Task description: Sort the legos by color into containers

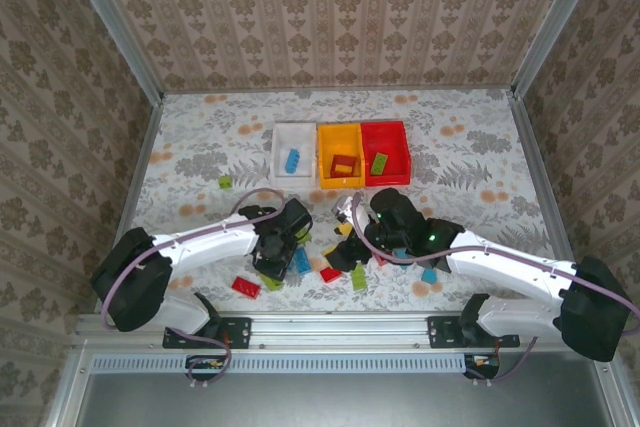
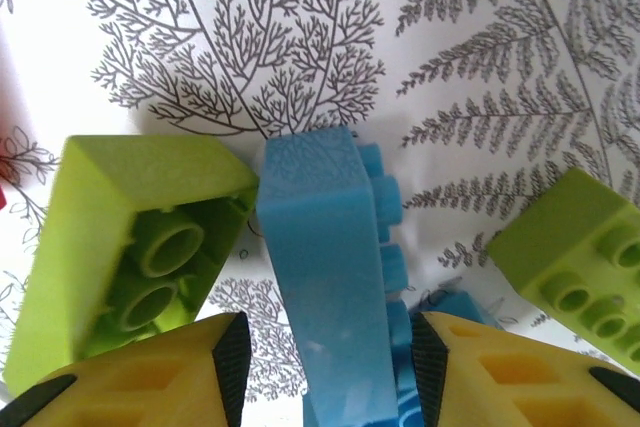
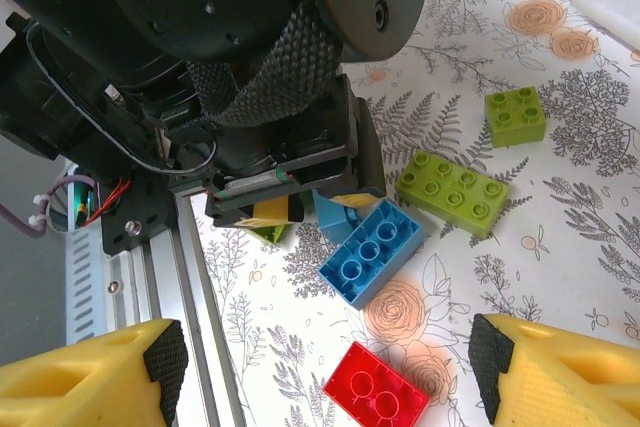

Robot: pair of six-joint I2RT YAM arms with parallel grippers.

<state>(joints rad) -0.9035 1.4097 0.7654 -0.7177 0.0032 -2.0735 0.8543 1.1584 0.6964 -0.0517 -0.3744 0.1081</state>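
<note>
The white bin (image 1: 280, 137) holds a blue lego, the orange-yellow bin (image 1: 335, 139) a red one, the red bin (image 1: 392, 139) a lime one. More legos lie scattered near the grippers. My left gripper (image 2: 330, 357) is down on the table astride a blue lego (image 2: 320, 267) standing on its side. Its right pad is at the studs, its left pad stands off with a gap, and it is closing. My right gripper (image 3: 328, 355) hangs open above a red lego (image 3: 385, 392). Beyond that lie another blue lego (image 3: 370, 252) and the left gripper (image 1: 275, 257).
Lime legos flank the left gripper's blue lego (image 2: 130, 247) (image 2: 580, 257). Two more lime legos (image 3: 453, 192) (image 3: 516, 115) lie past the right gripper. A red lego (image 1: 245, 287) sits near the front rail and a lime one (image 1: 226, 182) left of the bins. Both grippers are close together.
</note>
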